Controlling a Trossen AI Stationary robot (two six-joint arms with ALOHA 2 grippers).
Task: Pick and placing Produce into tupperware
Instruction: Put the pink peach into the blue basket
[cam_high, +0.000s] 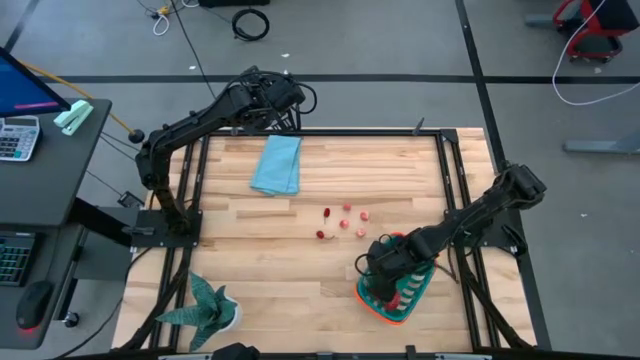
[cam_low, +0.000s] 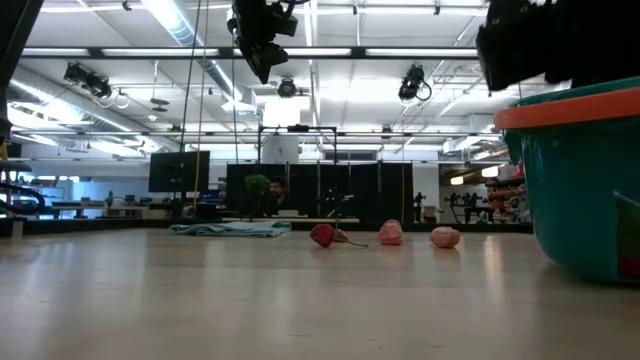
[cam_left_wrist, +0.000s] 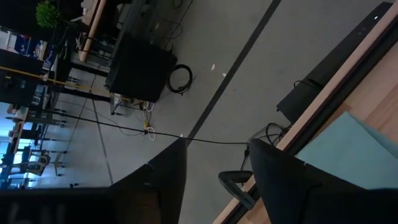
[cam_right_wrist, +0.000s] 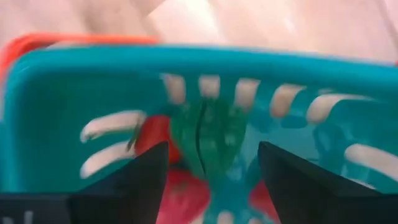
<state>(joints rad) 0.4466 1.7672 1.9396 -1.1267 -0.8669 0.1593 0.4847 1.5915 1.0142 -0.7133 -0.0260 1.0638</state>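
While the left gripper hangs beyond the table's far edge, just past the light blue cloth, its two dark fingers stand apart with nothing between them; past them its wrist view shows grey floor, a cable and a corner of that cloth.

Toward the right from the cloth, loose produce lies on the bare wood near the table's middle: six small red and pink pieces in a loose cluster, apart from one another. From table height three of them show in a row, a red one and two pink ones, with the cloth behind them to the left.

Right of that cluster and nearer the front edge sits the tupperware, teal with an orange rim. The right gripper is directly over it, fingers spread wide and holding nothing. Between them, inside the container, a green piece lies on red pieces against the slotted wall.

A green star-shaped plant stands at the front left corner, well apart from the cloth.
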